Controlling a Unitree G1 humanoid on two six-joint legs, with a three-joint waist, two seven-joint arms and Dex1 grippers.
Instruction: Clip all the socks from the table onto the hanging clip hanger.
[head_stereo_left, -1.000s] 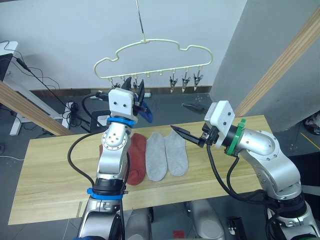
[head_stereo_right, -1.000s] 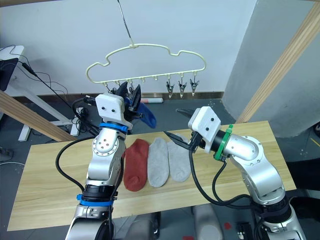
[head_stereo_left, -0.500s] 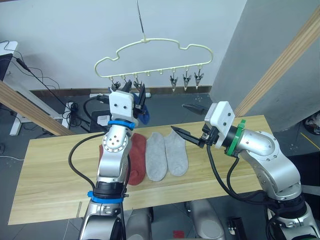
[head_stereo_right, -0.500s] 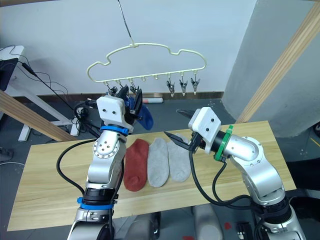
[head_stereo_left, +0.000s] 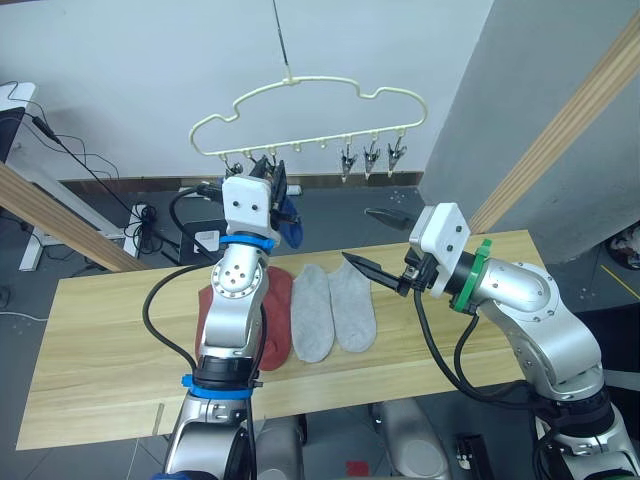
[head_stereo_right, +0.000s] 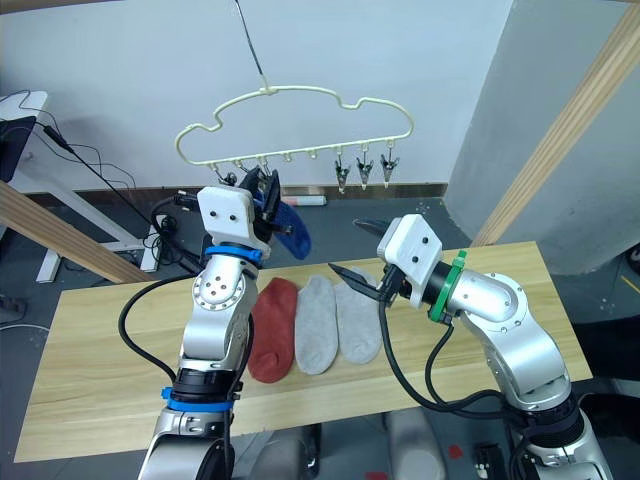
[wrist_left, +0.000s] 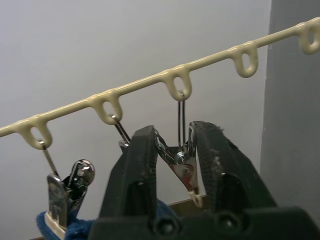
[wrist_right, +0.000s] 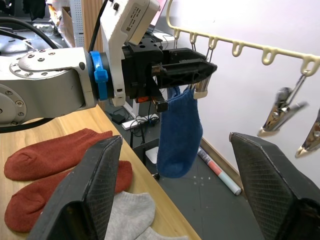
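The left hand (head_stereo_left: 272, 180) is staying up at the clip hanger (head_stereo_left: 310, 118), its fingers now pressing a metal clip (wrist_left: 182, 167) between them. A blue sock (wrist_right: 180, 132) is hanging from the neighbouring clip (so this step looks close to done). The right hand (head_stereo_left: 362, 270) is waiting spread open above the counter (head_stereo_left: 110, 345), where two red socks (head_stereo_left: 270, 322) and two grey socks (head_stereo_left: 333, 312) are lying flat, unclipped.

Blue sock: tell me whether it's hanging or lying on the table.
Hanging. The blue sock dangles below the clip hanger, off the table, beside the left gripper.
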